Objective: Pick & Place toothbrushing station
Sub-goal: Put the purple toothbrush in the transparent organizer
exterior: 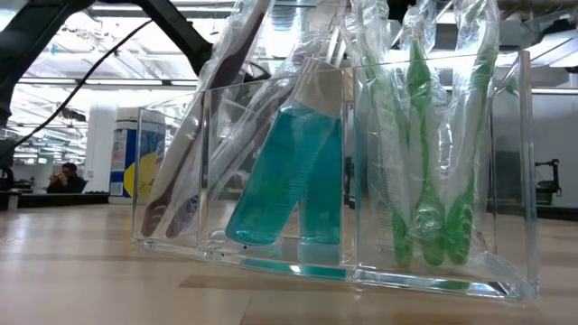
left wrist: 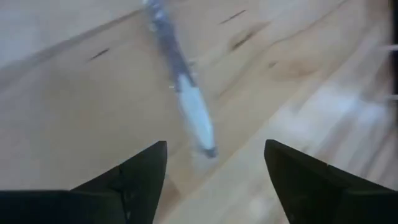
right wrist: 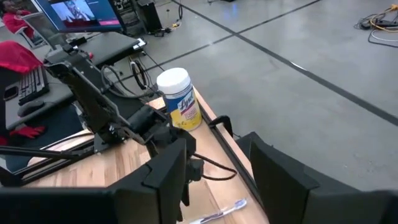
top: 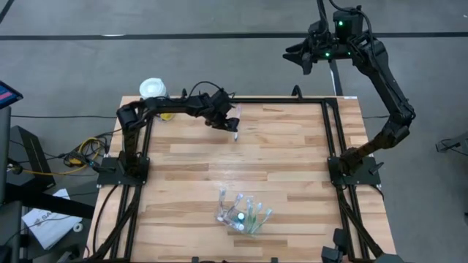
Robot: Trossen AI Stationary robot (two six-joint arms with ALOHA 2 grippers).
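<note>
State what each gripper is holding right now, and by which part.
Nothing is held. The left gripper stands open above a toothbrush lying on the table; the right gripper hangs empty off the table.

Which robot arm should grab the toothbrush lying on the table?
Probably the left. Its open left gripper hangs right over the toothbrush, while the right gripper is raised beyond the table's far edge.

Overhead cam: whole worktop. Low cam: level, close on cup. My wrist cams: left downward, right outward; canister shared w/ overhead.
</note>
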